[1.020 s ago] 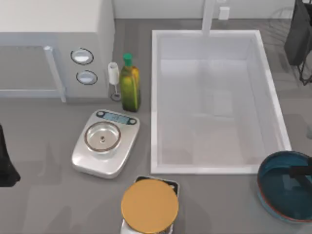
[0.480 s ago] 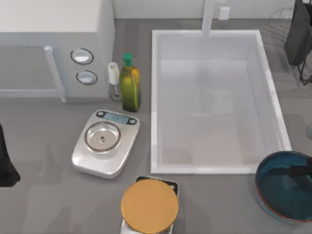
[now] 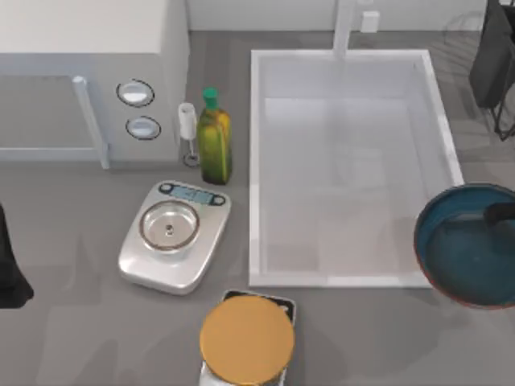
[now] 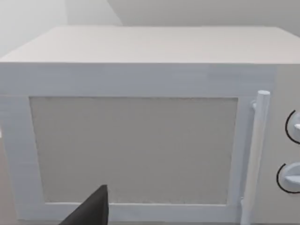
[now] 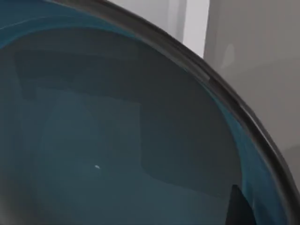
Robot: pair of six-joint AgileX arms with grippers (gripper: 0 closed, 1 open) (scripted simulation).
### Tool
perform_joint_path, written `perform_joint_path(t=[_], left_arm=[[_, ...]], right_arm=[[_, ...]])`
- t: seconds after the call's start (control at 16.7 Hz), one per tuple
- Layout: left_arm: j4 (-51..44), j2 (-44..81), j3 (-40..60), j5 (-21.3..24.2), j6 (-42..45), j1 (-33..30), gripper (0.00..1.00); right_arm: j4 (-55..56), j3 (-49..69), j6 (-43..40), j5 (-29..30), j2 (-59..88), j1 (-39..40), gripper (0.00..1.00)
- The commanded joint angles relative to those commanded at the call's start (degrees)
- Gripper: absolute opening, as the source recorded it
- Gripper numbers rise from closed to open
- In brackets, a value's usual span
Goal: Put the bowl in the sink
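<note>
Top view: bowl (image 3: 467,245) at right edge of frame, dark teal w/ reddish-brown rim, its left part overlapping the right rim of the sink (image 3: 346,169) near the sink's front-right corner. Rest of bowl lies outside the basin, over the grey table (image 3: 80,322). Bowl appears raised off the table; can't confirm from this view alone.

R gripper (image 3: 500,213): dark finger seen at bowl's far-right rim, reaching inside. Looks clamped on the rim w/ bowl in its hold; jaw gap itself not visible. R wrist view: bowl interior (image 5: 117,140) close up, dark rim arc across, one dark fingertip (image 5: 239,208) inside the wall.

L arm: parked at left edge of table, dark mass (image 3: 8,273). L wrist view faces the microwave (image 4: 140,140) door; one dark finger (image 4: 91,211) low in frame. L gripper opening: cannot tell.

Other items, top view: microwave (image 3: 80,80) back-left, olive-green bottle (image 3: 214,141) just beside it, silver scale (image 3: 173,237) in front of bottle, orange disc (image 3: 246,338) near front edge. Sink basin holds nothing; faucet (image 3: 344,28) at its back rim.
</note>
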Motion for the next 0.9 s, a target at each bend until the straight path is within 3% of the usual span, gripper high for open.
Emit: perform_joint_path(t=[0.42, 0.9], left_arm=[[0.00, 0.00, 0.00, 0.00, 0.00, 0.00, 1.00], [0.00, 0.00, 0.00, 0.00, 0.00, 0.00, 1.00]], right_arm=[[-20.74, 11.61, 2.94, 1.92, -2.91, -1.78, 0.00], [-21.90, 12.26, 3.14, 2.23, -3.13, -0.90, 0.00]])
